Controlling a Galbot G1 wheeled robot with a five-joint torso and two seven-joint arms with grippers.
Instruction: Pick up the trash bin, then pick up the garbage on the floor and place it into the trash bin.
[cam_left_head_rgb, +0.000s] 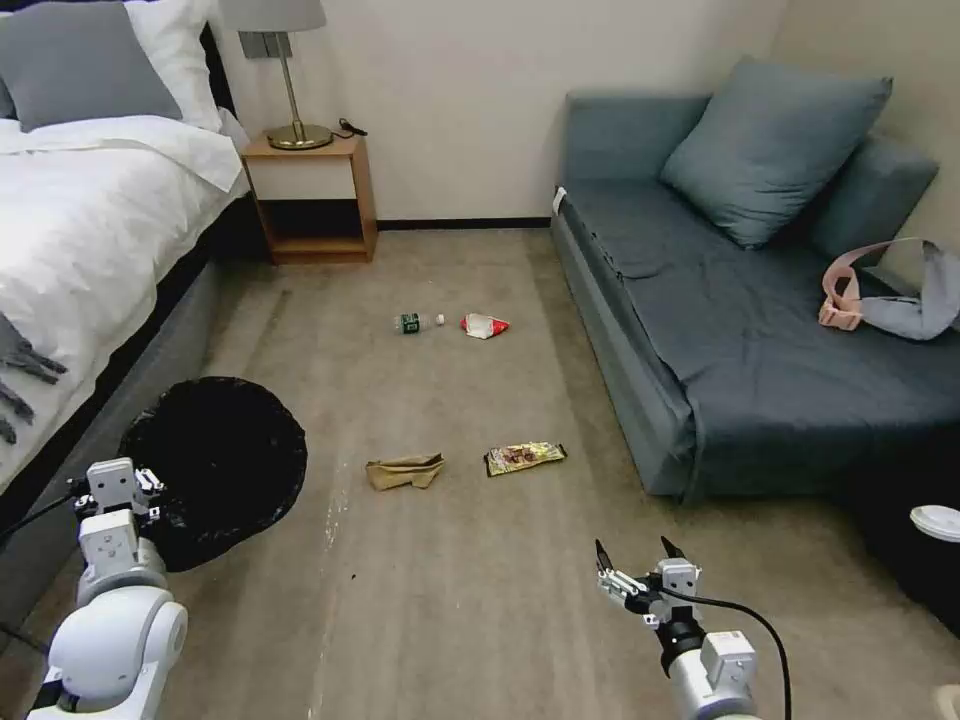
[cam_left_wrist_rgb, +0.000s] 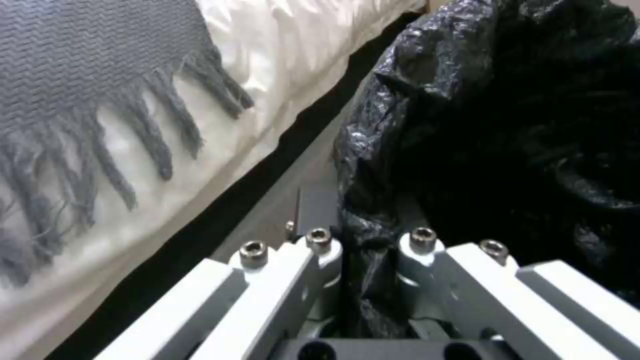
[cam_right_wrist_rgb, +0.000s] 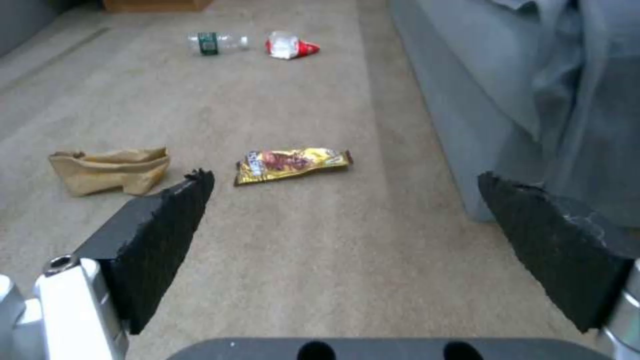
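Observation:
The trash bin, wrapped in a wrinkly black bag, is held up off the carpet beside the bed. My left gripper is at its near rim, shut on a fold of the black plastic. Garbage lies on the floor: a clear bottle and a red-white snack bag farther off, a brown paper bag and a gold-brown wrapper nearer. My right gripper hangs open above the carpet, short of the wrapper.
The bed with a fringed grey blanket runs along the left. A nightstand is at the back. The grey sofa on the right carries a pink-and-grey strap item. A dark bag with a white lid sits far right.

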